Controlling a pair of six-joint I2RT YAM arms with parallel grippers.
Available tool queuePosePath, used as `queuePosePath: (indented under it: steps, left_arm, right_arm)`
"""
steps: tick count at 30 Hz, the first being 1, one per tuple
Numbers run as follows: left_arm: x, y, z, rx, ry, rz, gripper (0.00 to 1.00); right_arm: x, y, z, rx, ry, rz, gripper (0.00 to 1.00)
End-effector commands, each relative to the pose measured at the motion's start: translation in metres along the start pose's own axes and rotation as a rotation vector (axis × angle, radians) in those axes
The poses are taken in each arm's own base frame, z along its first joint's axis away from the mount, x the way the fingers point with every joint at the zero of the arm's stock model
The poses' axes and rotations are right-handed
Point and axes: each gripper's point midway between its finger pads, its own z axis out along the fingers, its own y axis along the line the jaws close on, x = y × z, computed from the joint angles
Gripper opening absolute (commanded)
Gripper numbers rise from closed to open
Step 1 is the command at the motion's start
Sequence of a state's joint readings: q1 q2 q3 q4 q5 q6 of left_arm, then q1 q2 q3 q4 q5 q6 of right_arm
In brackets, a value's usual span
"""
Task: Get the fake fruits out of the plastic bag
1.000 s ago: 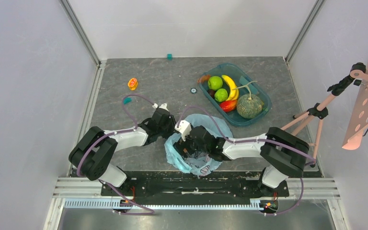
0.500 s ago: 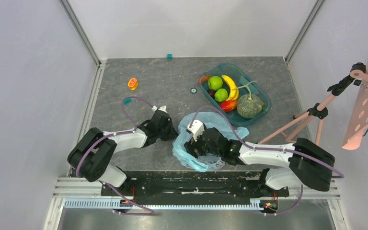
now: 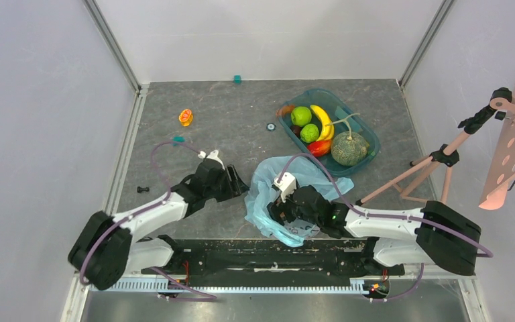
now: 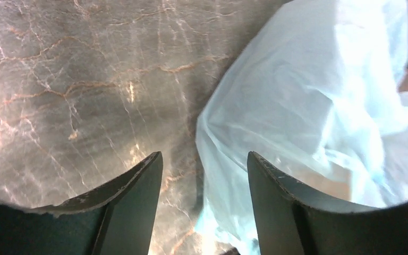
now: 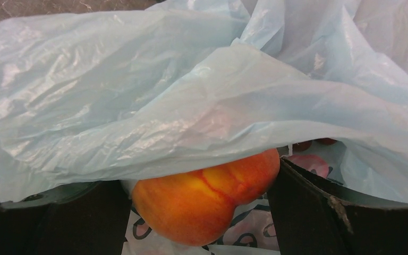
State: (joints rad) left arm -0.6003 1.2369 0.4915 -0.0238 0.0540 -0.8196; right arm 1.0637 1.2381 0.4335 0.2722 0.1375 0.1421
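Note:
The light-blue plastic bag (image 3: pixel 303 176) lies crumpled at the near middle of the table. My right gripper (image 3: pixel 276 216) reaches into its mouth. In the right wrist view the right gripper (image 5: pixel 194 176) is shut on an orange peach (image 5: pixel 207 202) under a fold of the bag (image 5: pixel 138 106). My left gripper (image 3: pixel 233 182) is open and empty just left of the bag; in the left wrist view the left gripper (image 4: pixel 204 159) straddles the edge of the bag (image 4: pixel 308 106). The melon (image 3: pixel 349 149), two green fruits (image 3: pixel 301 115) and a dark fruit (image 3: pixel 296 130) lie in the teal tray (image 3: pixel 370 136).
A banana (image 3: pixel 322 119) and a red mango (image 3: pixel 318 148) also lie in the tray. A small orange toy (image 3: pixel 186 117), a teal block (image 3: pixel 237 79), a small round piece (image 3: pixel 270 126) and a black bit (image 3: pixel 142 190) lie on the table. A pink tripod (image 3: pixel 436 159) stands at right.
My left gripper has opened wider beside the bag. My right gripper has moved right and nearer within the bag, and the bag has shifted right with it.

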Motion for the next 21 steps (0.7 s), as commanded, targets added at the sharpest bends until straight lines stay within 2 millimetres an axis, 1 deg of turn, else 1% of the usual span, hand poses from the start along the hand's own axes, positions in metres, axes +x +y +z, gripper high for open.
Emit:
queuePosePath:
  steps: [1, 4, 6, 9, 14, 15, 18, 21]
  left_arm:
    - [-0.005, -0.010, -0.026, 0.057, -0.042, -0.077, 0.66]
    - [0.000, -0.019, -0.034, 0.120, -0.028, -0.090, 0.66]
    - [0.006, -0.023, -0.034, 0.153, -0.009, -0.104, 0.64]
    - [0.013, -0.024, -0.033, 0.170, 0.015, -0.117, 0.62]
    - [0.025, -0.017, -0.031, 0.159, 0.036, -0.135, 0.62]
    - [0.022, -0.023, -0.030, 0.184, 0.027, -0.136, 0.62]
    - [0.026, -0.027, -0.026, 0.200, 0.042, -0.146, 0.61]
    - [0.025, -0.032, -0.022, 0.213, 0.044, -0.167, 0.61]
  right_arm:
    - [-0.018, 0.003, -0.002, -0.011, -0.097, 0.051, 0.66]
    - [-0.021, 0.004, -0.003, -0.020, -0.122, 0.060, 0.65]
    - [-0.022, 0.005, -0.004, -0.023, -0.136, 0.067, 0.65]
    - [-0.025, 0.005, -0.005, -0.025, -0.149, 0.073, 0.64]
    - [-0.028, 0.006, -0.005, -0.032, -0.158, 0.077, 0.64]
    - [-0.028, 0.007, -0.005, -0.035, -0.160, 0.077, 0.64]
    - [-0.029, 0.008, -0.005, -0.044, -0.164, 0.078, 0.64]
    - [-0.026, 0.010, -0.003, -0.056, -0.155, 0.077, 0.63]
